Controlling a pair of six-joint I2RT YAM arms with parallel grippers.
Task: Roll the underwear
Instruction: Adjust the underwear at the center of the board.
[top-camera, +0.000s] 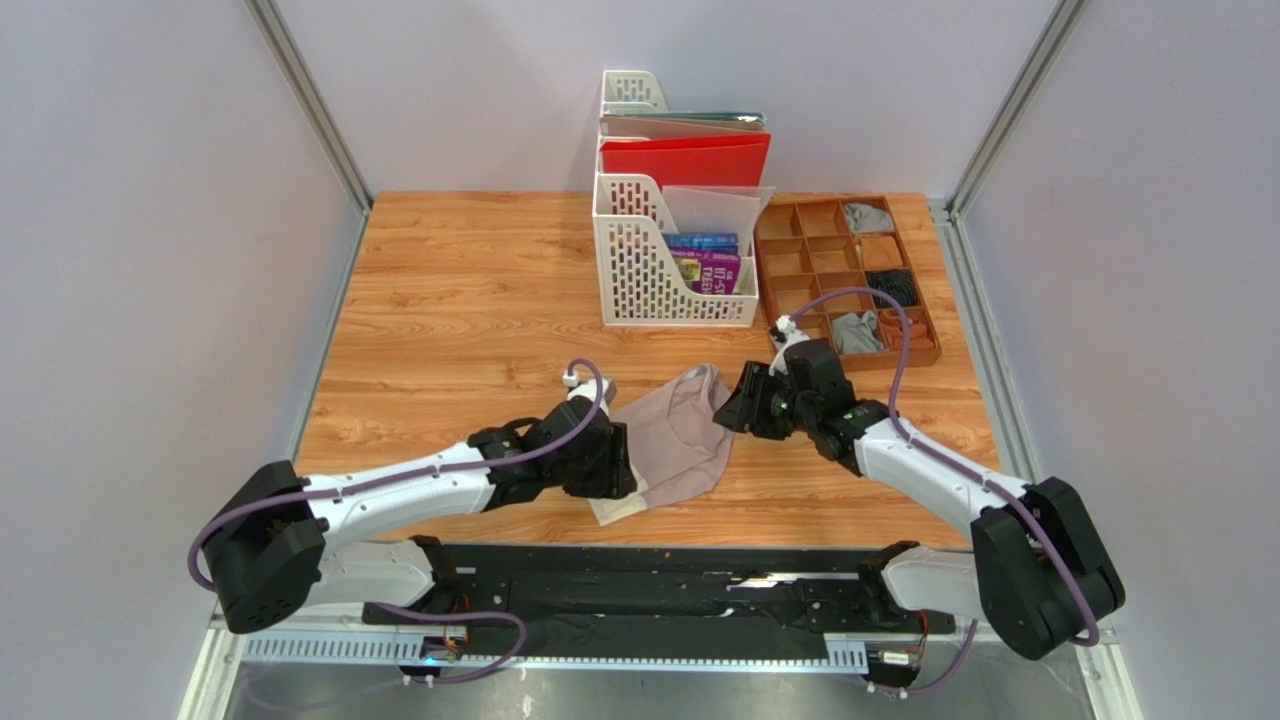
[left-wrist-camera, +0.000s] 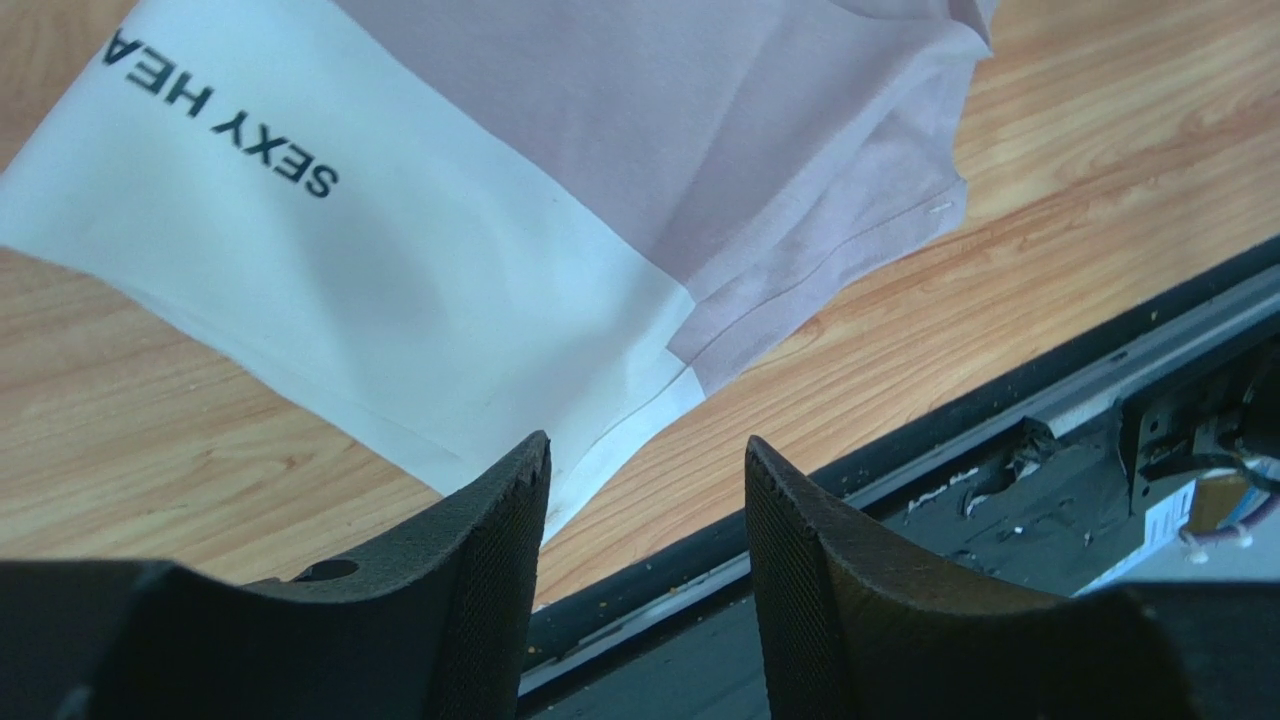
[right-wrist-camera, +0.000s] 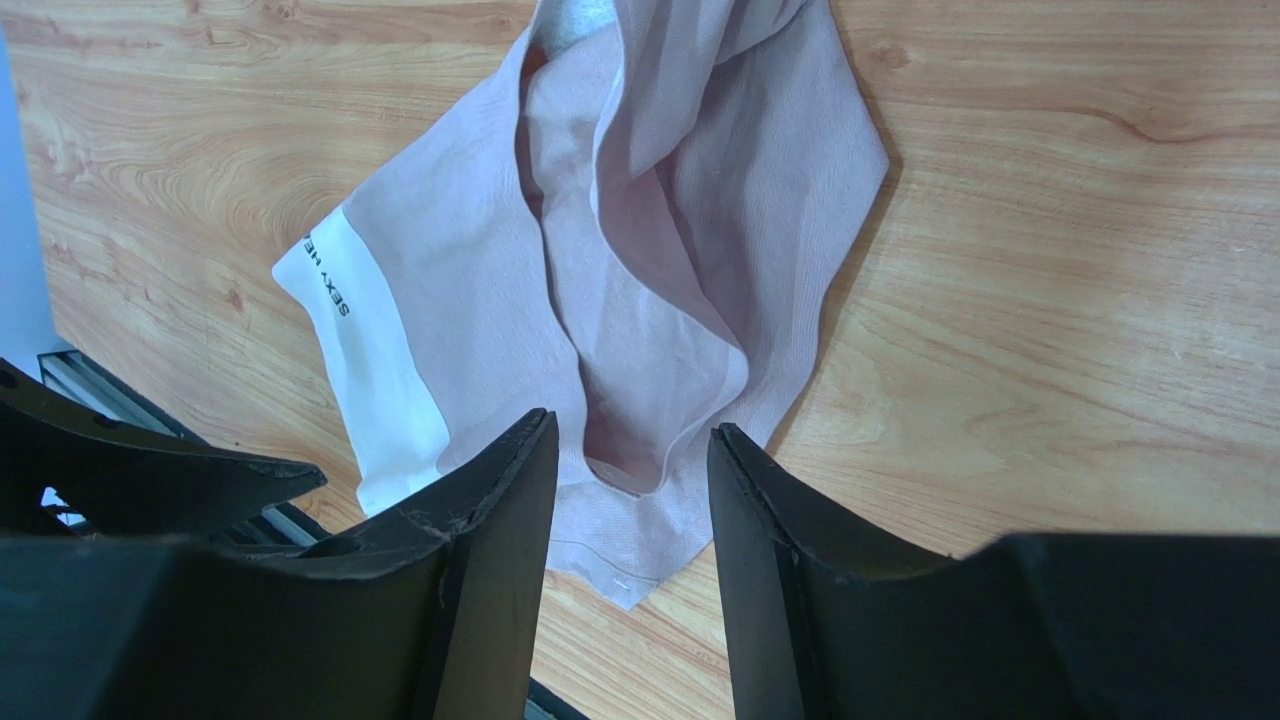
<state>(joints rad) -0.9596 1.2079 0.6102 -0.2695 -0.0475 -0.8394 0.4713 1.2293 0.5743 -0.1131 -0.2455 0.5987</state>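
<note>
The pale pinkish-beige underwear (top-camera: 684, 435) lies loosely spread on the wooden table (top-camera: 451, 300), just toward 6 o'clock of its centre in the top view. A cream band (left-wrist-camera: 376, 300) with dark lettering runs along its 7 o'clock edge, and the thin cloth is creased and folded over itself. The left gripper (top-camera: 609, 458) sits at its 9 o'clock and the right gripper (top-camera: 744, 405) at its 2 o'clock. Both have their jaws apart, clamping nothing. The table is orange-grained wood with a black rail (top-camera: 646, 593) along its 6 o'clock edge. A white file rack (top-camera: 669, 270) stands at 12 o'clock, and a wooden divider tray (top-camera: 849, 278) holding small cloth bundles at 1 o'clock. Pale grey walls (top-camera: 150, 225) close in three sides
</note>
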